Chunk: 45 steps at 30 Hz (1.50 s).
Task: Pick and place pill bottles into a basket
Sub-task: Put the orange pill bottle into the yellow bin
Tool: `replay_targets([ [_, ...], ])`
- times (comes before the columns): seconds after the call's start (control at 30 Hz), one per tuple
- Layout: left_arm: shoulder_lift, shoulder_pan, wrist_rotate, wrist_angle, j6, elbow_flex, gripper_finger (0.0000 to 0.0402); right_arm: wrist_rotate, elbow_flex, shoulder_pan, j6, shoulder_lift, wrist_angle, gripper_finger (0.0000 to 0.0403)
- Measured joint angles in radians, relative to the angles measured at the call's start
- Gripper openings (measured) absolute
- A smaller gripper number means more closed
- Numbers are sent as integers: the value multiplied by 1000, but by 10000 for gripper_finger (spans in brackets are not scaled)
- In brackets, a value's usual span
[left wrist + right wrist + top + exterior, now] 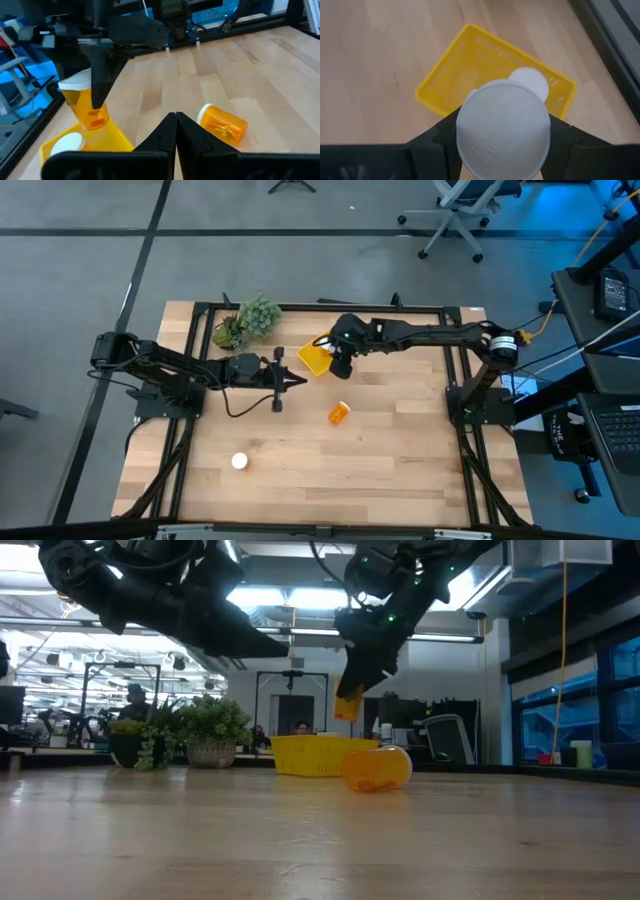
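My right gripper [340, 366] is shut on an orange pill bottle [82, 110] with a white cap [502, 130], held over the yellow basket [314, 360]. One white-capped bottle [530, 82] stands inside the basket. Another bottle [339, 413] lies on its side on the table, toward the near edge from the basket. One more bottle [240, 462] stands upright at the near left. My left gripper [297, 383] is shut and empty, just left of the basket and above the table. My right gripper pinches the bottle between its two fingers [100, 80], which run down its opposite sides [75, 102] from the cap. The fingers come from above, pointing down. The bottle hangs roughly upright, cap up, lifted clear above the basket.
A green leafy plant in a pot [250, 320] stands at the far left, left of the basket and a little farther back. A black frame [330, 307] runs around the table's edges. Bare wood lies at the near right.
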Motion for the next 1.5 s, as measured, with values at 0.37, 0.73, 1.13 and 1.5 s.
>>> replay_targets([
  [0.37, 0, 0, -9, 0, 15, 0, 9, 1, 0, -20, 0, 61, 30, 184],
  [0.73, 0, 0, -11, 0, 15, 0, 6, 0, 0, -33, 1, 72, 31, 184],
  [1.13, 0, 0, -12, 0, 15, 0, 2, -11, -1, -33, 16, 142, 46, 184],
  [1.5, 0, 0, -20, -1, 15, 0, 8, -10, -1, -33, 0, 152, 53, 184],
])
